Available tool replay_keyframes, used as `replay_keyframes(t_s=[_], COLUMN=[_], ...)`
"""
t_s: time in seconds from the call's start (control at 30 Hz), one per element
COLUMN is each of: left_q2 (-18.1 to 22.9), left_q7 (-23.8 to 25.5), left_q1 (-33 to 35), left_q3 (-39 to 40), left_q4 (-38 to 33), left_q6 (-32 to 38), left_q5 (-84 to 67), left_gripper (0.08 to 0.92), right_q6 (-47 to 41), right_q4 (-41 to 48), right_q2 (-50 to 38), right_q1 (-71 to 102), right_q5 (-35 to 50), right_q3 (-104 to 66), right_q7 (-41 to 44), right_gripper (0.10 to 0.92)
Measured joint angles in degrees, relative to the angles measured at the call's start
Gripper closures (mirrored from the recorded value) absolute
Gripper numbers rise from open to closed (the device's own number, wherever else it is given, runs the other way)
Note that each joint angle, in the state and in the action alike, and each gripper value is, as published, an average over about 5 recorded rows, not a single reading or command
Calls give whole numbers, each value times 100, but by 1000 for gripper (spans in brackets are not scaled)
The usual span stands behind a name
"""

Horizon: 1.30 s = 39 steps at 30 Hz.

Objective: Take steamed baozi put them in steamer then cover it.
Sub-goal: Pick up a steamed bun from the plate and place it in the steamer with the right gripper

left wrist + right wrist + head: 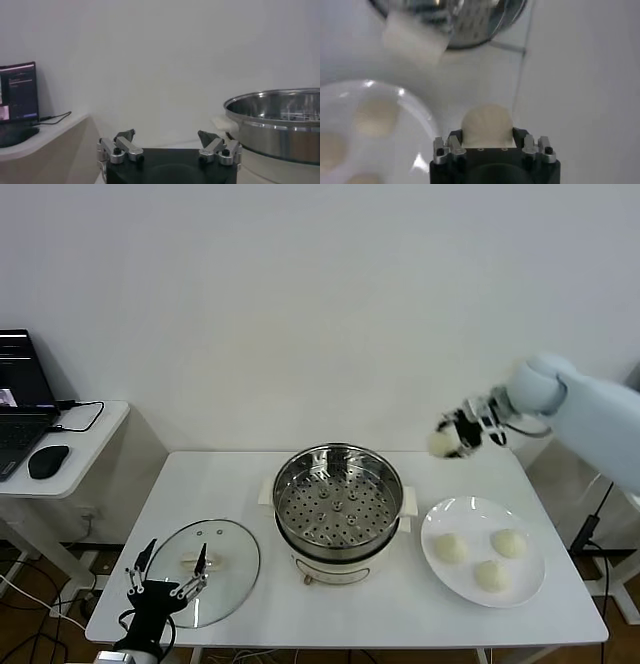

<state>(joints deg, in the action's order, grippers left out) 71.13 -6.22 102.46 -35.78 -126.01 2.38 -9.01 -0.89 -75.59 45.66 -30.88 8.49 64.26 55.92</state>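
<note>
Above the table's far right edge, the right end effector (452, 436) grips one steamed baozi (440, 443); the left end effector (168, 569) idles, spread wide

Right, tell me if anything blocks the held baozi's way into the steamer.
Nothing visible does. The right gripper holds a baozi in the air above the table's far right side. The steamer basket stands open and empty, and the glass cover lies flat on the table to its left.
</note>
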Motion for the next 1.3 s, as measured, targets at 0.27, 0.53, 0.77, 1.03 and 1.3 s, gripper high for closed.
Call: replay_keyframes(t_s=[0.27, 0.53, 0.77, 1.03, 1.3], left_q2=[36, 67, 64, 83, 81], left_q7=[1, 1, 2, 6, 8], left_q1=[-38, -62, -114, -141, -160], left_q3=[-47, -143, -176, -152, -150], left_q4=[-52, -65, -38, -37, -37], left_q6=[-8, -14, -28, -33, -34], left_q5=[-16, -60, -74, -74, -75], left_gripper=[177, 177, 177, 177, 177], right_q6=[414, 1189, 1913, 2489, 2756], right_q4=[-140, 64, 451, 878, 1163], right_q2=[828, 1456, 1829, 2128, 2295], right_q1=[-287, -190, 91, 347, 501], right_q5=[76, -594, -1417, -2203, -2607], right_q3=[672, 1033, 1105, 1110, 1089], right_q7=[-334, -685, -947, -1146, -1269], right_gripper=[406, 406, 401, 398, 310])
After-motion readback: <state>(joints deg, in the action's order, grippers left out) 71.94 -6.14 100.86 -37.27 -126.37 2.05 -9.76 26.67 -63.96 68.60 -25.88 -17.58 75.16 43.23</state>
